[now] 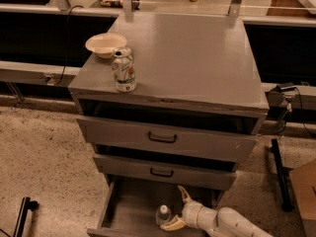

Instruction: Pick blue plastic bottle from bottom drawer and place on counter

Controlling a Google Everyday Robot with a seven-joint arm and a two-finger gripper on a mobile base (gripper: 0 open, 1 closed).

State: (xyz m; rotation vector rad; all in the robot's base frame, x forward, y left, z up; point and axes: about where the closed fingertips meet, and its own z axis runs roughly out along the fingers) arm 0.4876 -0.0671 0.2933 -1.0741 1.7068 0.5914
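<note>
The blue plastic bottle, small and clear with a white cap, stands upright in the open bottom drawer. My gripper reaches into the drawer from the lower right. Its fingers are spread open, one finger behind the bottle and one in front, just right of the bottle. The counter is the flat grey top of the cabinet, above.
A green-and-white soda can and a white bowl stand at the counter's front left. The two upper drawers are slightly open. A black stand is on the floor at right.
</note>
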